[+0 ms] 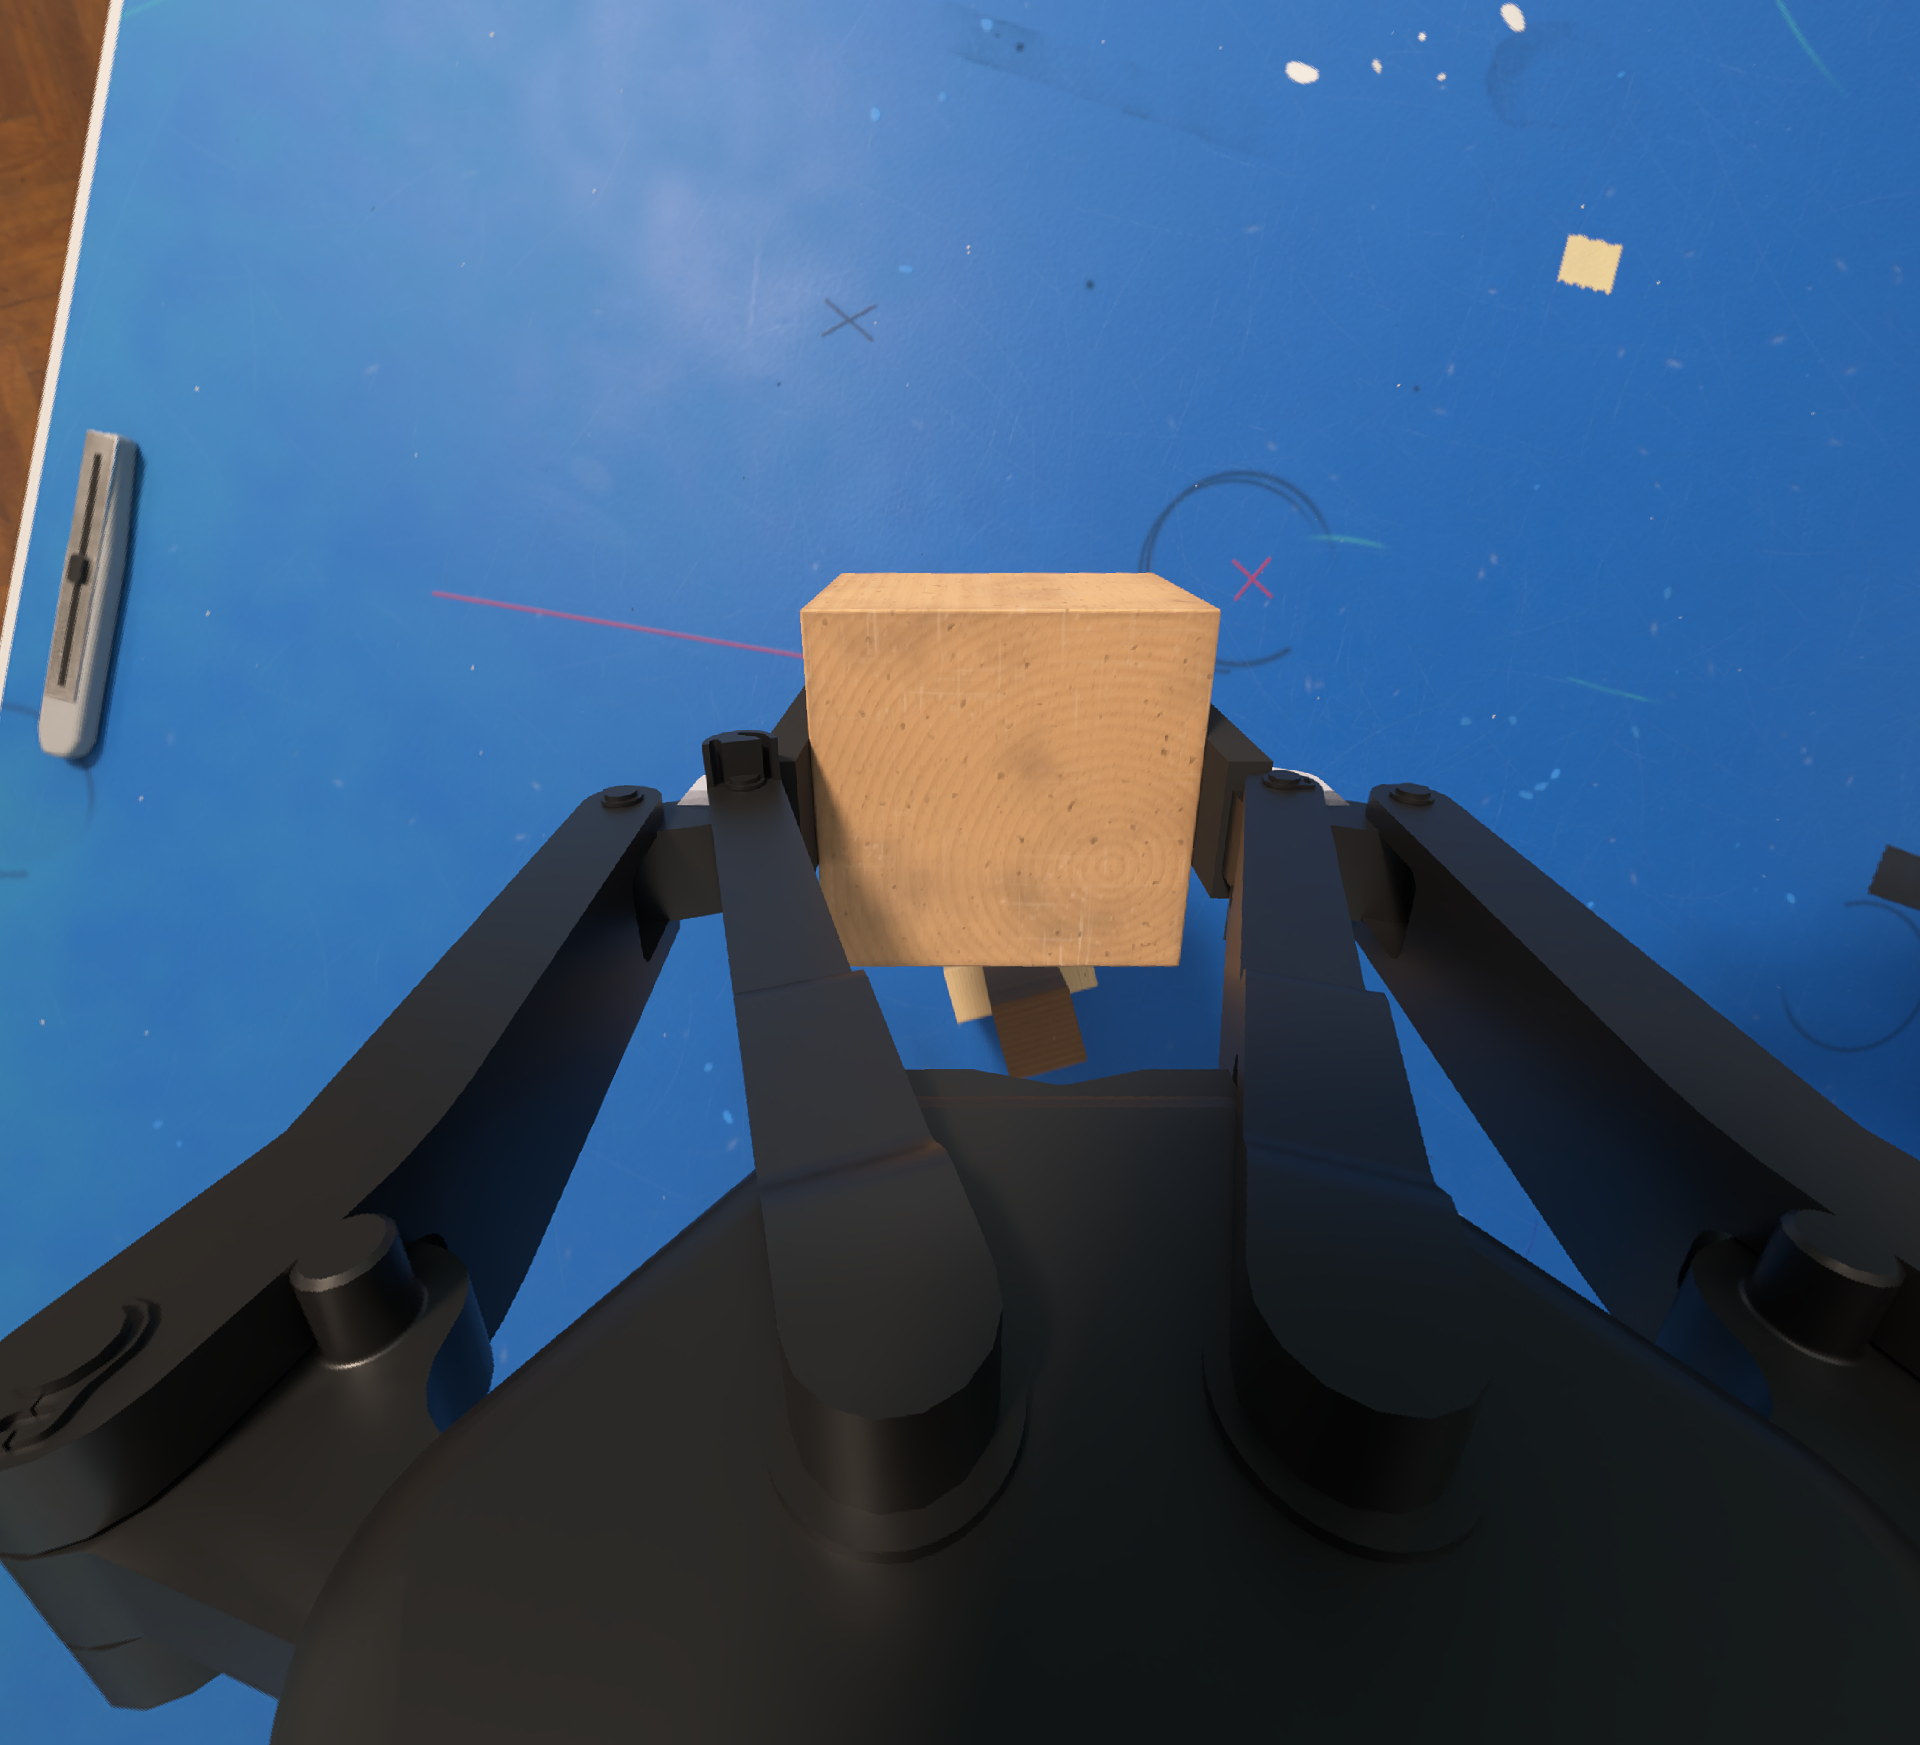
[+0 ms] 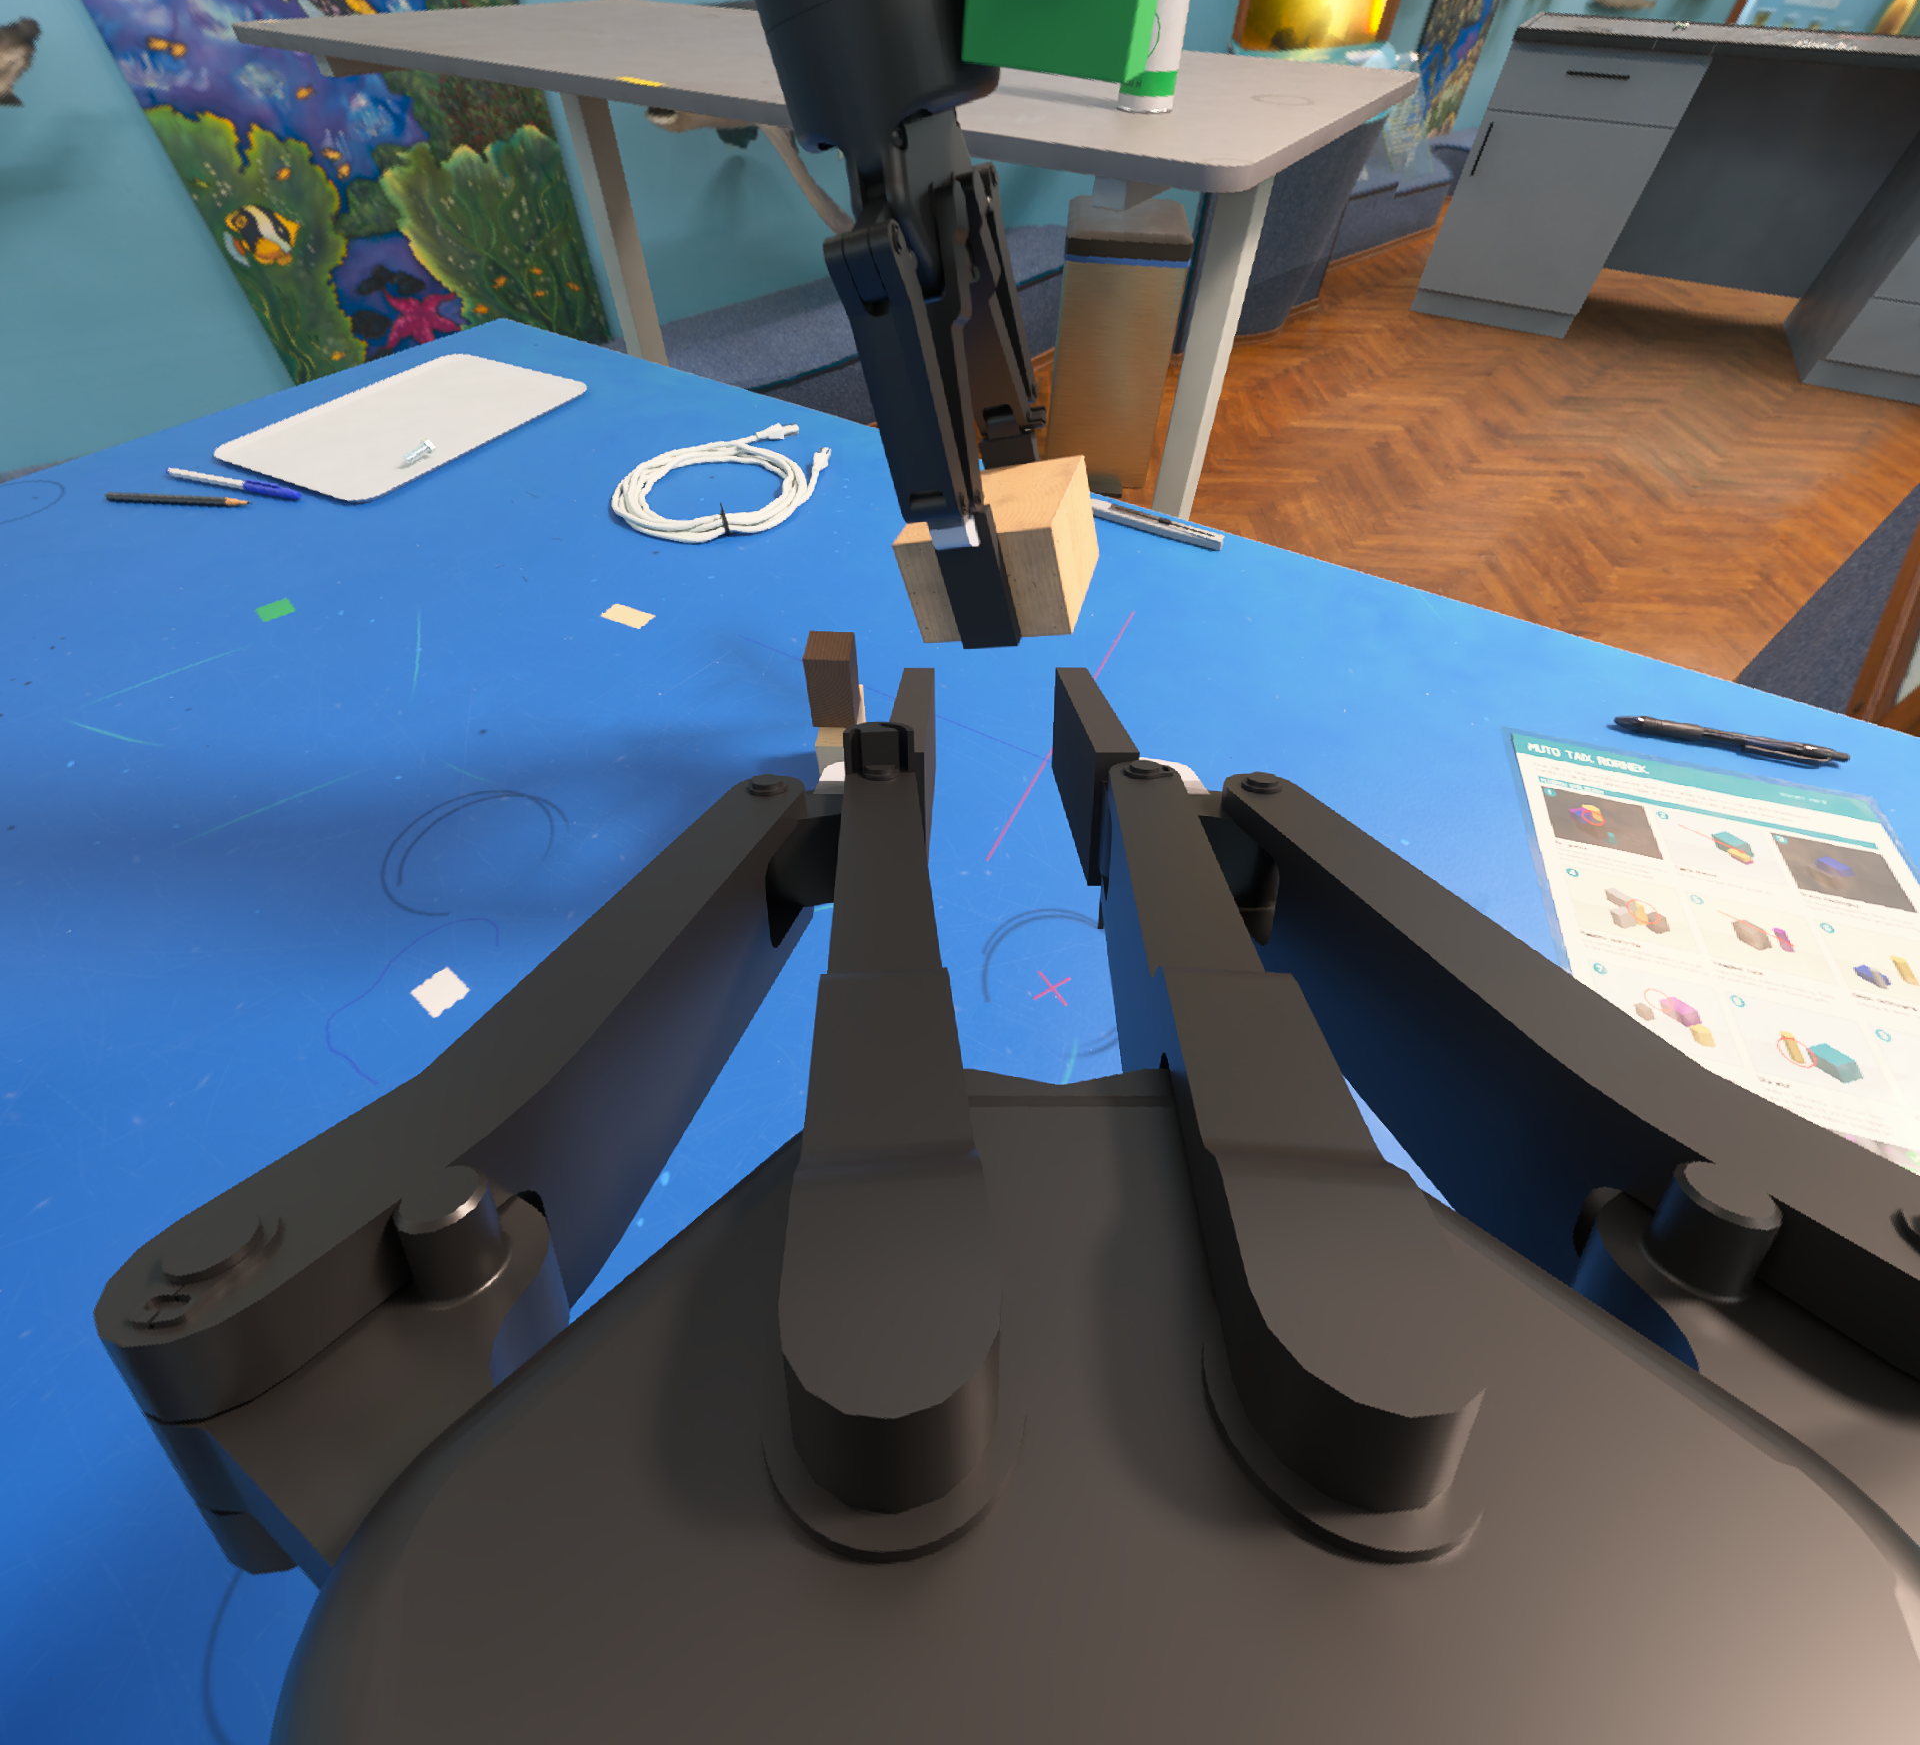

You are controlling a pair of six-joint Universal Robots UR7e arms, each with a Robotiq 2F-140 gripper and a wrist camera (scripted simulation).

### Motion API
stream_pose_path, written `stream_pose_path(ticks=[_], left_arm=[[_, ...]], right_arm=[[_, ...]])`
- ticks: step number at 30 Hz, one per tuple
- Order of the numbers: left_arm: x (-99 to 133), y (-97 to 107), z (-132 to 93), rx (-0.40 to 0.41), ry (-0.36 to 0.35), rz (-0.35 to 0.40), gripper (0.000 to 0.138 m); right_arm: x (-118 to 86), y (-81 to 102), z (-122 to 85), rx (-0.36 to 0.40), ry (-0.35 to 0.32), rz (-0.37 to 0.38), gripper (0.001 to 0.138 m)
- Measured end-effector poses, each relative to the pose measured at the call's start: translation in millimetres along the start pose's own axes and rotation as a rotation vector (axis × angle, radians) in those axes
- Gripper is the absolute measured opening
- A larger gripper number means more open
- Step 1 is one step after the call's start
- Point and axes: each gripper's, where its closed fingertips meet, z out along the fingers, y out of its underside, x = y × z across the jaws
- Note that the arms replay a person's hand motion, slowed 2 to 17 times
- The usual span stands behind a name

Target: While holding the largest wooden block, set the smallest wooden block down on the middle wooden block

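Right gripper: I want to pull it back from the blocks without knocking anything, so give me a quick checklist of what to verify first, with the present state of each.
1. Right gripper empty, jaws apart: ok.
2. Large block clamped in the left gripper, clear of the table: ok.
3. Small dark block resting on the pale middle block: ok, it sits on top.
4. Small dark block square on the block below: cannot tell; the large block hides most of the stack from above.
5. Right fingers apart from the stack: cannot tell; the left finger overlaps it.
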Motion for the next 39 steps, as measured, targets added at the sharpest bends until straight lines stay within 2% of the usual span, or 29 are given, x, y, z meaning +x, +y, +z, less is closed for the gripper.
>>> stream_pose_path(ticks=[10, 21, 30, 39], left_arm=[[-8.1, 37.2, -19.6, 0.011, -0.022, -0.071, 0.075], [-2.6, 74.8, -24.4, -0.008, -0.02, -0.108, 0.075], [2.7, 90.9, -26.2, -0.02, -0.017, -0.124, 0.075], [9.1, 98.3, -24.9, -0.024, 0.003, -0.126, 0.075]], right_arm=[[-7.0, -2.2, 6.2, -0.005, -0.013, -0.014, 0.031], [-13.1, -3.5, 15.1, -0.014, -0.032, -0.023, 0.031], [-20.6, -8.9, 21.4, -0.011, -0.05, -0.039, 0.031], [-26.9, -13.8, 26.8, -0.006, -0.068, -0.053, 0.031]])
